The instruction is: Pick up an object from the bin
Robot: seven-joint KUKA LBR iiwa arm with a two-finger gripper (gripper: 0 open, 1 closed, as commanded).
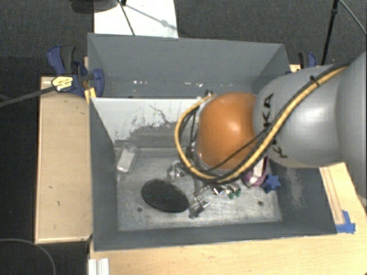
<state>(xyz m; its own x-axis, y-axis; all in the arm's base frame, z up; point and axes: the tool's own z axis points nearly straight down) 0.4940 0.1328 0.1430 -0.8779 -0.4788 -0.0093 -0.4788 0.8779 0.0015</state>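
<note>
The arm (312, 116) reaches into the bin (106, 211) from its right side. Its orange cover (223, 130) hangs over the middle of the floor, and the gripper (198, 203) below it is low, at or close to the floor near the front wall. The cover and cables hide most of the gripper, so I cannot tell whether it is wide or narrow, and nothing can be seen held in it.

The nearest thing is a flat black oval disc (164, 195), lying on the floor just beside the gripper on its left, toward the front-left corner. I cannot tell whether the two touch. Small green and white bits (230, 192) lie just to the gripper's right, partly under the cover. A purple thing (254, 179) and a blue thing (270, 183) sit nearer the right wall. A clear block (125, 158) lies well apart, against the left wall.

As I judge it, the task is at the grasp stage. The descent looks done, but no thing is seen taken and none is off the floor. What is left is closing on one thing, most likely the disc or whatever lies hidden under the cover, and then lifting it clear of the bin.
</note>
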